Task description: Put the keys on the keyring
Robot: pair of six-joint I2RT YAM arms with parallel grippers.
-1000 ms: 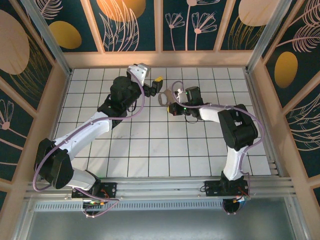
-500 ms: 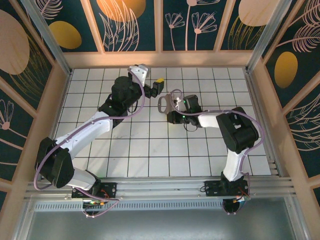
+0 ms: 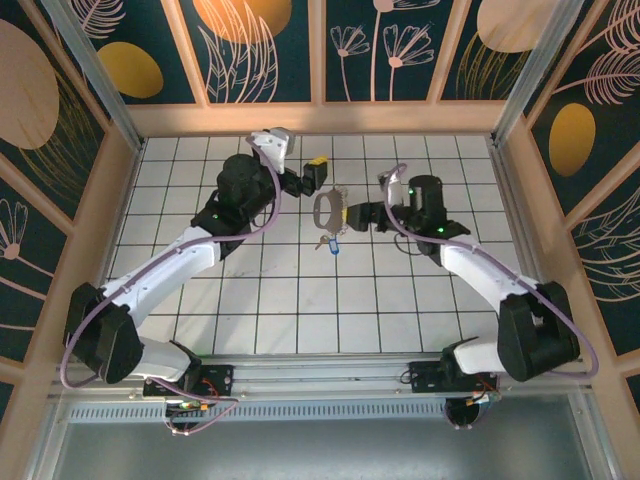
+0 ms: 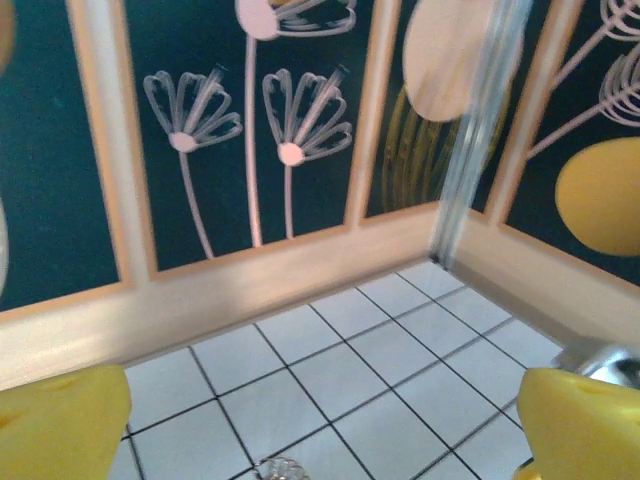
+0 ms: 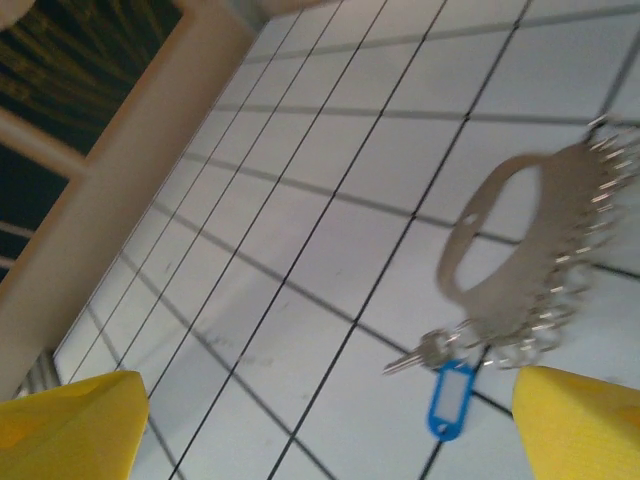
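A: How far along does this look?
B: Close to done, I'd judge. The keyring [image 3: 328,207] lies flat on the surface [image 3: 300,300] between the two grippers, and the key [image 3: 333,243] sits right at its end, touching the bumpy side

A: Is the key threaded on, or only lying against it?
B: From the right wrist the silver blade and blue tag seem to join the loop through a small ring, so I take it as hooked on. That picture is a little blurred, so I can't be sure

A: And the grippers?
B: The right gripper [image 5: 325,425] has its fingers spread wide and holds nothing. The keyring lies just ahead of it and a little to its right, and the key is nearer to it than the open part of the loop. The left gripper [image 4: 320,430] is spread wide too, and empty. It points toward the back wall, with the keyring just beside it

A: So what is left?
B: Little, in my view: a check that the key really hangs on the loop, and then both arms can draw clear

A: And the count?
B: One keyring, one key, two grippers
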